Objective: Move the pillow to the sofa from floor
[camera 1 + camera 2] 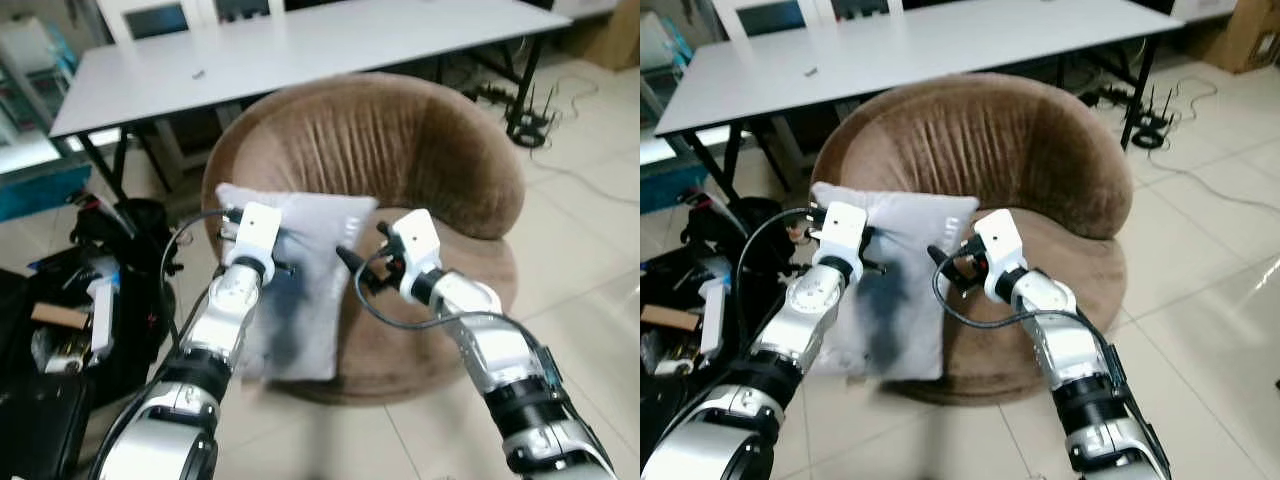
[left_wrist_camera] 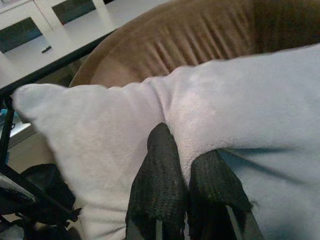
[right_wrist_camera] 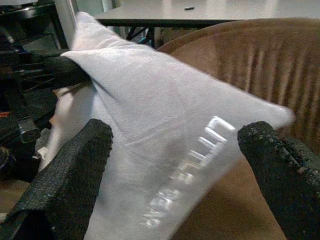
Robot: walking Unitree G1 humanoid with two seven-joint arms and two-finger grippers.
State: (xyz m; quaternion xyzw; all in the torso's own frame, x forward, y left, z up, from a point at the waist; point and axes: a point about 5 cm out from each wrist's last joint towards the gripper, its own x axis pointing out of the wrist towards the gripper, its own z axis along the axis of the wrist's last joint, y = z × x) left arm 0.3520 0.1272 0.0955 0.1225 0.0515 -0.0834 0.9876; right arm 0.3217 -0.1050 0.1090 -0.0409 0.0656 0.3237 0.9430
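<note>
My left gripper (image 2: 185, 187) has its two black fingers (image 2: 159, 170) pinched tight together on a fold of the pale grey pillow (image 1: 305, 290), the plush cloth bunched up just past the tips. From the head views that grip sits near the pillow's upper edge, toward its corner at about ten o'clock, and the cushion hangs down from there, upright, its lower edge just short of the front rim of the brown sofa (image 1: 400, 140) at six o'clock. A dark shadow from my forearm falls down the middle of the fabric.

My right gripper (image 3: 175, 165) stands spread wide, one finger (image 3: 75, 165) on each side of the wrist view, with the pillow's far corner and its pale lettering (printed text I cannot read from here) lying in the gap between them; the pads seem not to touch the cloth. In the head views this gripper (image 1: 352, 262) sits just beside the pillow's edge at three o'clock, over the sofa's seat.

Both silver arms reach forward and up from the bottom of the view, the left nearly straight, the right bent inward at the wrist, a black cable looping under it.

Behind the round sofa back, at twelve o'clock, runs a white table (image 1: 300, 50). At nine o'clock, black bags and clutter (image 1: 70, 320) sit on the tiled floor (image 1: 580, 260).
</note>
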